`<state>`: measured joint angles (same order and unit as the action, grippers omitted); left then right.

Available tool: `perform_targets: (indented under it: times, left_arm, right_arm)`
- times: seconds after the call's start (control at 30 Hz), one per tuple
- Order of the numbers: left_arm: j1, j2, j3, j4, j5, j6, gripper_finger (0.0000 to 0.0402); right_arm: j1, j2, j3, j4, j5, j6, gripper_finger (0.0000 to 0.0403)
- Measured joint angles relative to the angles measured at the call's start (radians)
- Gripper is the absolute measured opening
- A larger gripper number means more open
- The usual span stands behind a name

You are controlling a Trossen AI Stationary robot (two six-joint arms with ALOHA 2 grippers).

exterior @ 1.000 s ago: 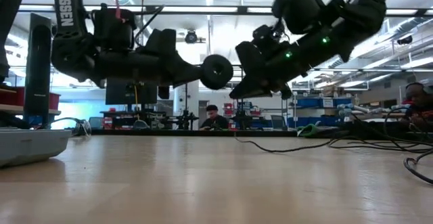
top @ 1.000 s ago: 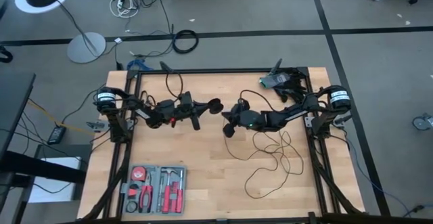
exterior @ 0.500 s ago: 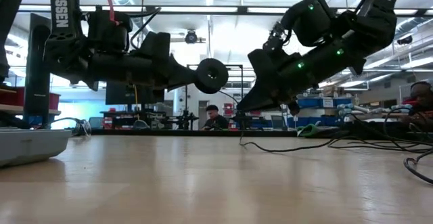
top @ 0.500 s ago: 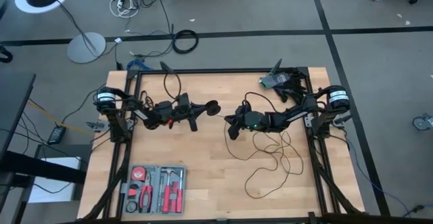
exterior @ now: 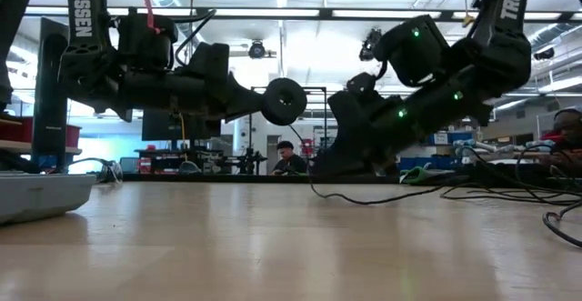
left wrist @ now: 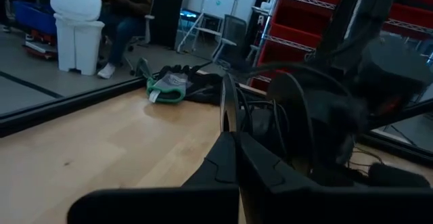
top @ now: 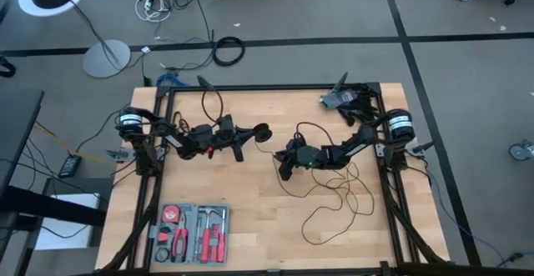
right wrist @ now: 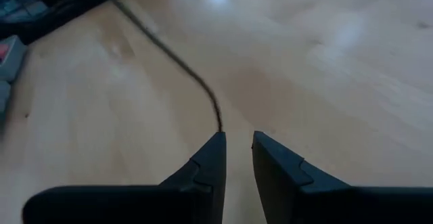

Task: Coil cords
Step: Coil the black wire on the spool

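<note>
The cords are one thin black wire. Its loose loops (top: 334, 194) lie on the wooden table's right half, and it ends in a round black puck (exterior: 285, 101). My left gripper (top: 252, 132) points level toward the table's right, above the table's middle, and is shut on the puck. From the puck the wire drops to the table and runs right. My right gripper (right wrist: 237, 139) slants down just above the wood right of centre, its fingers a little apart. The wire (right wrist: 179, 65) runs up to one fingertip (right wrist: 215, 146). My left gripper pinches the puck between its two fingers, across the flat faces at the rim part (left wrist: 228, 126) nearest the fingers. The fingers come level from the table's left. The puck stands on edge, lifted clear of the table, most of it past the fingertips. My right gripper: I cannot tell whether its fingertip touches the wire.
A grey tool case (top: 190, 232) with red-handled tools lies at the near left. A dark and green glove bundle (top: 346, 99) sits at the far right corner. Bare wood lies between the case and the wire loops.
My right gripper has sunk toward the table and tipped its fingers further down, drifting slightly toward the near edge. My left gripper has kept the puck where it was.
</note>
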<state>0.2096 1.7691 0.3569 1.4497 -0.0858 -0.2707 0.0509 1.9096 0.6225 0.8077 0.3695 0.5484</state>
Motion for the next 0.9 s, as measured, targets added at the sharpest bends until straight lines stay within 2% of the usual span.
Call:
perform_targets:
  times: [0.33,0.47,0.9]
  left_arm:
    - [0.000,0.000,0.000,-0.005,-0.003,0.000,0.0000]
    - [0.000,0.000,0.000,-0.006,-0.003,0.001,0.0000]
    - [0.000,0.000,0.000,-0.003,-0.003,0.002,0.0000]
  right_arm:
    - [-0.001,-0.051,-0.073,0.091,0.002,-0.007,0.0072]
    - [-0.001,-0.051,-0.082,0.147,-0.067,-0.052,0.0072]
    - [-0.008,-0.044,-0.017,-0.008,-0.051,-0.114,0.0071]
